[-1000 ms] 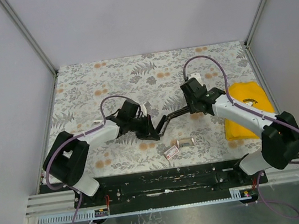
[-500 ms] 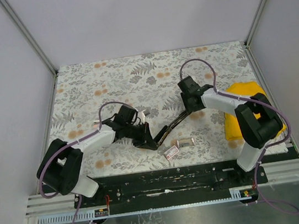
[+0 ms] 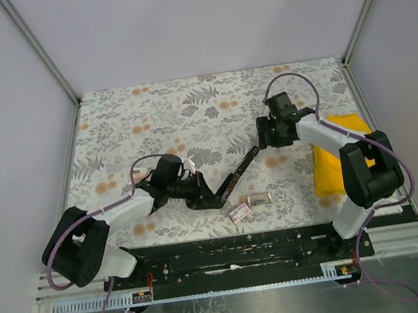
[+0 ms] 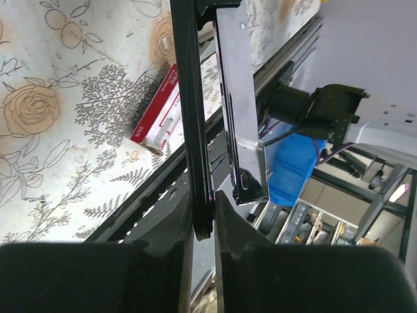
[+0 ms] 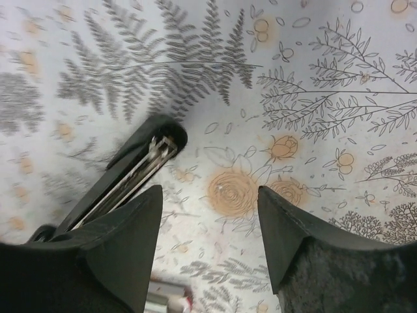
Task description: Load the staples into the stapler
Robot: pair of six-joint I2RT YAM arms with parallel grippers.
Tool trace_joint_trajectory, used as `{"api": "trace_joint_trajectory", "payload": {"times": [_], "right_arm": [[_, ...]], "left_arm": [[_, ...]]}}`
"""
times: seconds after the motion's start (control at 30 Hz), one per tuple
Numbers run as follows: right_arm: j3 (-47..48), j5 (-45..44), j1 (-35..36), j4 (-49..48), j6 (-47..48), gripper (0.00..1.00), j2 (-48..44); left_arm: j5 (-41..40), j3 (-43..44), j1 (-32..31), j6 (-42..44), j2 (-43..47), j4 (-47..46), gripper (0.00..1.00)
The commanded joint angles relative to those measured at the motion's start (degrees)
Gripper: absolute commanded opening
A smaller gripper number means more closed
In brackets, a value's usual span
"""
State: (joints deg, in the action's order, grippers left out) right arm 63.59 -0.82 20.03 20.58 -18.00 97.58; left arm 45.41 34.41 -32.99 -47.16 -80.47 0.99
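Note:
The black stapler (image 3: pixel 239 174) is swung open in a V above the floral table. My left gripper (image 3: pixel 197 193) is shut on one of its arms. In the left wrist view that thin black arm (image 4: pixel 191 117) runs between my left gripper's (image 4: pixel 203 199) pads, with the shiny metal magazine arm (image 4: pixel 238 111) beside it. My right gripper (image 3: pixel 268 131) is open just beyond the free arm's tip. In the right wrist view the tip (image 5: pixel 153 147) lies left of my right gripper (image 5: pixel 208 202), nothing between the fingers. A strip of staples (image 3: pixel 258 199) lies near the stapler.
A small red and white staple box (image 3: pixel 239 212) lies next to the strip, also seen as the box (image 4: pixel 159 107) in the left wrist view. A yellow cloth (image 3: pixel 341 157) lies at the table's right edge, beside the right arm. White walls enclose the table.
My right gripper has come off the stapler's free arm, moved down a little and opened wider. The left gripper has carried the stapler slightly nearer.

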Motion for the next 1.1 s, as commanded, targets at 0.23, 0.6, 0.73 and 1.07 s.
{"api": "trace_joint_trajectory", "payload": {"times": [0.23, 0.6, 0.73, 1.07], "right_arm": [[4.0, 20.0, -4.6, 4.2, -14.5, 0.82, -13.4], [-5.2, 22.0, 5.5, -6.3, -31.0, 0.86, -15.4], [-6.6, 19.6, 8.3, -8.3, -33.9, 0.86, -15.0], [-5.0, 17.0, 13.5, -7.1, -35.4, 0.83, -10.3]], "left_arm": [[-2.4, -3.9, 0.6, -17.9, 4.8, -30.2, 0.00], [-2.5, -5.2, 0.6, -13.4, 5.8, -32.8, 0.00], [-2.5, -5.1, 0.6, -12.4, 5.6, -33.3, 0.00], [-3.4, -7.5, 0.5, -13.5, 4.4, -39.3, 0.00]]}}
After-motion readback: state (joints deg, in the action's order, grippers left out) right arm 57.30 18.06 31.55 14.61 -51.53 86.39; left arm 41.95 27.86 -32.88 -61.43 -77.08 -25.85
